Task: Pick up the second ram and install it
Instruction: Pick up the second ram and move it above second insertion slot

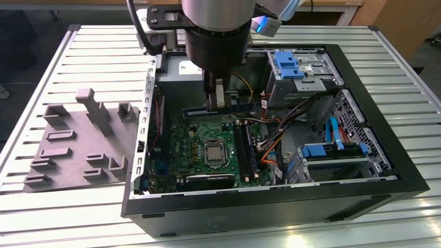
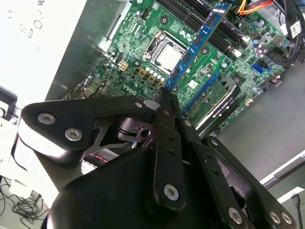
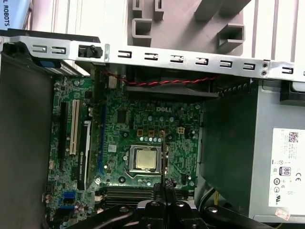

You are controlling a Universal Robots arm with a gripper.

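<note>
The second ram is a long blue-edged stick with a row of black chips. My gripper is shut on it near its middle and holds it level inside the open computer case, above the far end of the green board. In the second wrist view the ram runs out from the gripper across the board. It appears edge-on in the first wrist view as a thin dark line, the ram, above the gripper. The long black slots lie just below and nearer the camera.
The processor socket sits mid-board. Bundled cables and blue-tabbed drive bays fill the case on the exterior view's right. A grey plastic block with upright posts stands on the slatted table outside the case, on the exterior view's left. A metal power supply box borders the board.
</note>
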